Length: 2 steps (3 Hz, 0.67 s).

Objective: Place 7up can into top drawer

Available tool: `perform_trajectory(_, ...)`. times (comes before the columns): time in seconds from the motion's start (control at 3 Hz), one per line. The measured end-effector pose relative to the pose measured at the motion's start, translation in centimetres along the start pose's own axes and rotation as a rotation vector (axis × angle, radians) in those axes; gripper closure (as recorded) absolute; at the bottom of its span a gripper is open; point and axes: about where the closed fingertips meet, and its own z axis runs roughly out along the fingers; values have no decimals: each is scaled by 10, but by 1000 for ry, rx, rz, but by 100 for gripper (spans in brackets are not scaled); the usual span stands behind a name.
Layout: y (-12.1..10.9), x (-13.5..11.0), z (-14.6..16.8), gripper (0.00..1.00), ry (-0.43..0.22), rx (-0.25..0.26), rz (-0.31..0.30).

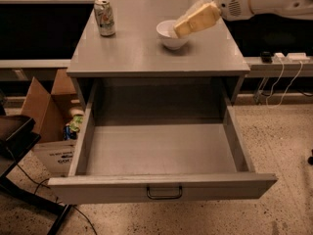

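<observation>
The 7up can (104, 17) stands upright at the back left of the grey cabinet top (142, 53). The top drawer (161, 153) is pulled wide open below, with a flat front panel and a dark wire handle (164, 193); nothing lies inside it. My gripper (195, 20) reaches in from the upper right on a white arm (259, 1). Its tan end hovers over the right side of the white bowl (172, 34), well to the right of the can.
An open cardboard box (46, 116) with items inside stands on the floor left of the cabinet. A dark chair base (17, 136) sits at the far left. Cables and a power strip (286, 58) run along the wall at the right.
</observation>
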Motion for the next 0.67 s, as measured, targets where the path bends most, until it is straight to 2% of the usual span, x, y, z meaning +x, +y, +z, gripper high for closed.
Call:
perform_trajectory(0.33,-51,20,95,0,-59,56,65)
perform_trajectory(0.67,-67,29,162,0,-9,72,90)
